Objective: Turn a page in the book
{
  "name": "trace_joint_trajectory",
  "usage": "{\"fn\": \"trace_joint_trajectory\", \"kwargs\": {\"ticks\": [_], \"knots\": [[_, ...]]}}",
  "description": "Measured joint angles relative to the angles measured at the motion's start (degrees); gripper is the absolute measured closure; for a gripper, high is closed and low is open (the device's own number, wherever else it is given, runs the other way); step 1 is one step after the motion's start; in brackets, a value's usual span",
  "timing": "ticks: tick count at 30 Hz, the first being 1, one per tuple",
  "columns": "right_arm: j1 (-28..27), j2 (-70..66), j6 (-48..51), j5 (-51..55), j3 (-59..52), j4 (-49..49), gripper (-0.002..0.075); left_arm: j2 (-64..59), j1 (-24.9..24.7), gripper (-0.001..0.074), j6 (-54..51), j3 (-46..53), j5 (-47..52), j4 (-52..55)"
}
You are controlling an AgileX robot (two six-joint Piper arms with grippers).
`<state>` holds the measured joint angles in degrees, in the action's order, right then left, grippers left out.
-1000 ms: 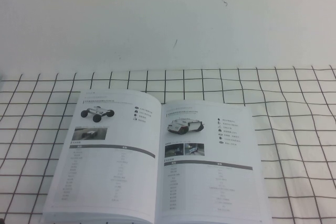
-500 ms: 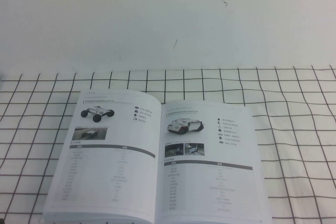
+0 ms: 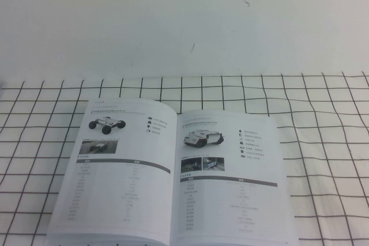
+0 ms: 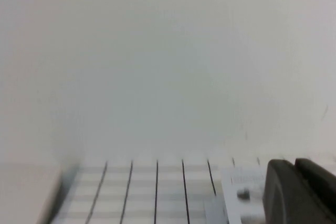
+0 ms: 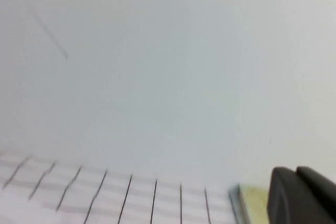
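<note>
The book (image 3: 173, 200) lies open and flat on the black-gridded white cloth (image 3: 323, 142), near the front edge of the table. Its right-hand page (image 3: 230, 182) and left-hand page (image 3: 115, 182) each show a small robot-vehicle photo, an icon list and a table under a dark bar. Neither gripper shows in the high view. In the left wrist view my left gripper (image 4: 293, 163) appears as two dark fingers pressed together, empty, with a corner of the book (image 4: 239, 192) beside them. In the right wrist view my right gripper (image 5: 294, 171) looks the same, empty, over the cloth.
Beyond the cloth stands a bare white wall (image 3: 184, 21) with a few faint marks. A pale yellow strip (image 5: 252, 200) shows at the cloth's edge next to the right gripper's fingers.
</note>
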<state>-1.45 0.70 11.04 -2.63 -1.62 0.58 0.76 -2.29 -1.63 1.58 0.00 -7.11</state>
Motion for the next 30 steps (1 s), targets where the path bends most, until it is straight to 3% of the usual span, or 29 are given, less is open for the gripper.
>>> {"fn": "trace_joint_trajectory", "kwargs": {"ticks": [11, 15, 20, 22, 24, 27, 30], "knots": [[0.00, 0.00, -2.57, -25.29, 0.00, -0.11, 0.0728, 0.00, 0.00, 0.0737, 0.00, 0.00, -33.44, 0.00], [0.00, 0.00, -10.37, -32.39, 0.00, -0.58, 0.0728, 0.00, 0.00, 0.0737, 0.00, 0.00, -39.56, 0.00], [0.00, 0.00, -11.75, -33.75, 0.00, -0.98, 0.0728, 0.00, 0.00, 0.0737, 2.39, 0.00, -43.41, -0.97], [0.00, 0.00, -11.60, -32.22, 0.61, -0.58, 0.0728, 0.13, 0.00, 0.0737, 6.82, -1.27, -39.01, -0.60], [0.00, 0.00, -11.51, -28.05, 3.26, -0.03, 0.0728, 0.13, 0.00, 0.0737, 10.51, -5.45, -28.47, 0.30], [0.00, 0.00, -11.51, -14.13, 10.77, 1.82, 0.0728, -0.22, 0.00, 0.0737, 11.50, -14.21, -8.08, 1.66], [0.00, -1.21, -11.51, 1.52, 20.05, 2.18, 0.0728, -3.17, 0.00, 0.0736, 10.14, -21.35, 5.17, 3.95]]}}
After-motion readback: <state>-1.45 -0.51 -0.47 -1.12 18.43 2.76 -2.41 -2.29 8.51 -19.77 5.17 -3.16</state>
